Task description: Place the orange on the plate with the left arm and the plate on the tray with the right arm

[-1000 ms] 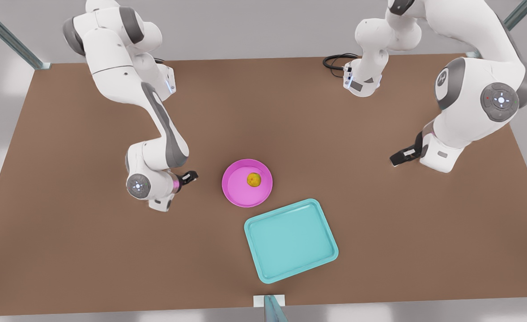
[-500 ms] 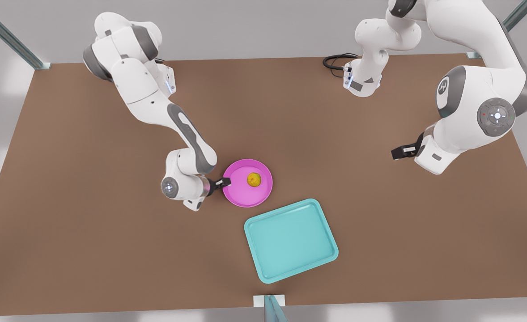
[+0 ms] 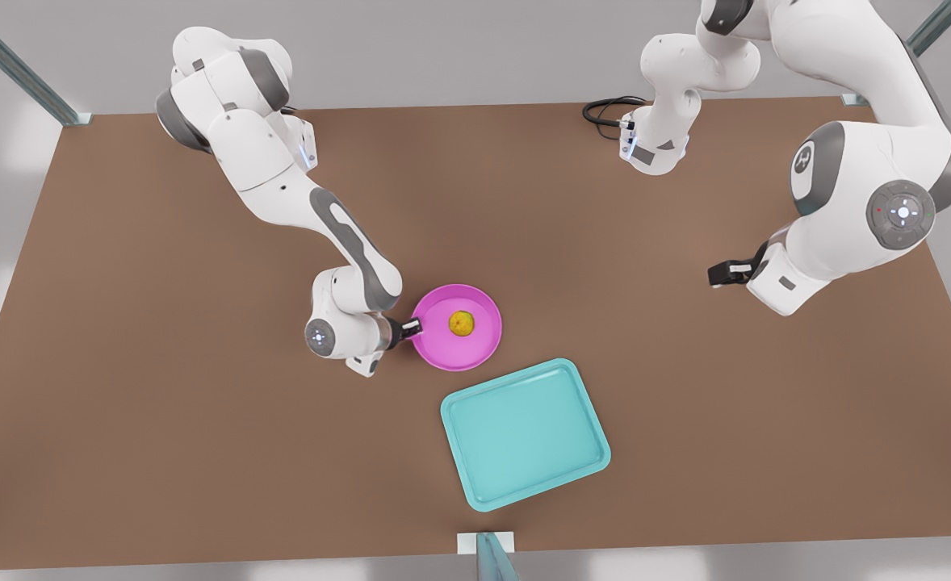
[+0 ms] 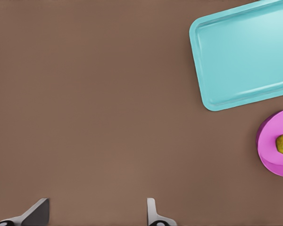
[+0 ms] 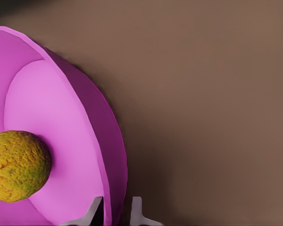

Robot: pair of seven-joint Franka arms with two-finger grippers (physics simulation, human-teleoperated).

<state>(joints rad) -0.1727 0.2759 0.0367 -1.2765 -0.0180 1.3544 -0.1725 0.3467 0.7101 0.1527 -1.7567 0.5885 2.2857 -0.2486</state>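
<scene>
The pink plate [image 3: 475, 349] rests near the table's middle with the orange [image 3: 461, 323] on it. My right gripper [image 3: 412, 326], on the arm at the front view's left, is shut on the plate's rim on that side. In the right wrist view the rim of the plate [image 5: 114, 155] runs between the fingers of this gripper [image 5: 115, 214], and the orange [image 5: 19, 165] sits just inside. The teal tray [image 3: 524, 436] lies close by, toward the front edge. My left gripper [image 3: 720, 274] waits open, far off at the front view's right. Its wrist view shows its wide-apart fingers [image 4: 37, 213], the tray [image 4: 245, 56] and the plate [image 4: 269, 150].
A black cable [image 3: 605, 109] coils at the table's back edge beside one arm's base [image 3: 653, 149]. The other arm's base [image 3: 298, 145] stands at the back left. A metal post [image 3: 492, 557] rises at the front edge. Bare brown table surrounds the tray.
The right arm swung in from the front view's left and closed on the plate's rim. The plate with the orange has shifted slightly toward the front view's right. The left arm barely moved.
</scene>
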